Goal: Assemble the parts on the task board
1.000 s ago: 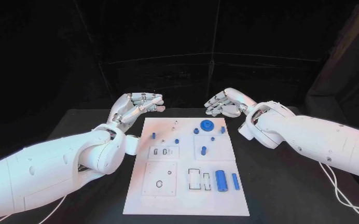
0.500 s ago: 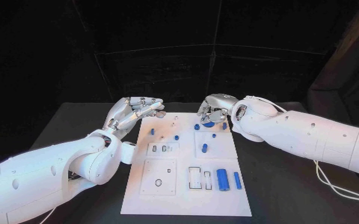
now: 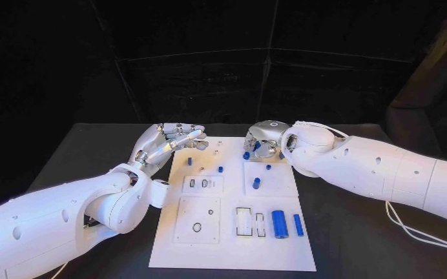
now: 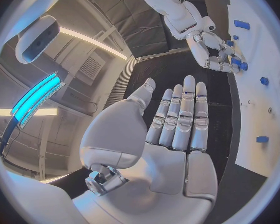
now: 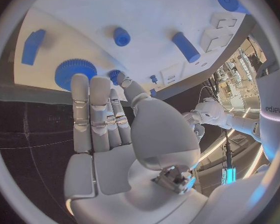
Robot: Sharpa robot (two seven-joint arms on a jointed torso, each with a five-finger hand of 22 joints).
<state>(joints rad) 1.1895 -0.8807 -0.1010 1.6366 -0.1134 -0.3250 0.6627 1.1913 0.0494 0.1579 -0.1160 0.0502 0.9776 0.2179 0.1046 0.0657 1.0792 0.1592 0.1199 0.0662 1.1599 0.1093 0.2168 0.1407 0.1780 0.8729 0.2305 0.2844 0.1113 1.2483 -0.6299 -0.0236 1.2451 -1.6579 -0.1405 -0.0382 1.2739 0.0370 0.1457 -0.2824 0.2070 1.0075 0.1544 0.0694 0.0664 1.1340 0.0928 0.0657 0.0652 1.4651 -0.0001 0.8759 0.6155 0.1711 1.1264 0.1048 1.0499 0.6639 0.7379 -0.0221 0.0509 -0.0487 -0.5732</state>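
The white task board (image 3: 233, 240) lies lengthwise in the middle of the table. On it are a thick blue cylinder (image 3: 280, 215), a slim blue bar (image 3: 298, 225) and several small blue pegs such as one (image 3: 255, 183) near the middle. My right hand (image 3: 263, 140) hangs over the board's far right end, holding nothing, its fingers curled. Its fingertips reach down at the blue gear (image 5: 74, 73), and contact is unclear. A blue block (image 5: 33, 46) and a short round piece (image 5: 121, 36) lie beyond it. My left hand (image 3: 172, 138) hovers at the far left corner, fingers apart and holding nothing.
The black table (image 3: 84, 156) runs wide on both sides of the board. Rectangular and round sockets (image 3: 198, 213) are cut in the board's near half. The left wrist view shows my right hand (image 4: 217, 55) over the blue pieces on the board (image 4: 264, 99).
My right hand has moved in from beside the board to above its far end, down onto the gear. The left hand has hardly shifted. The camera has tilted slightly.
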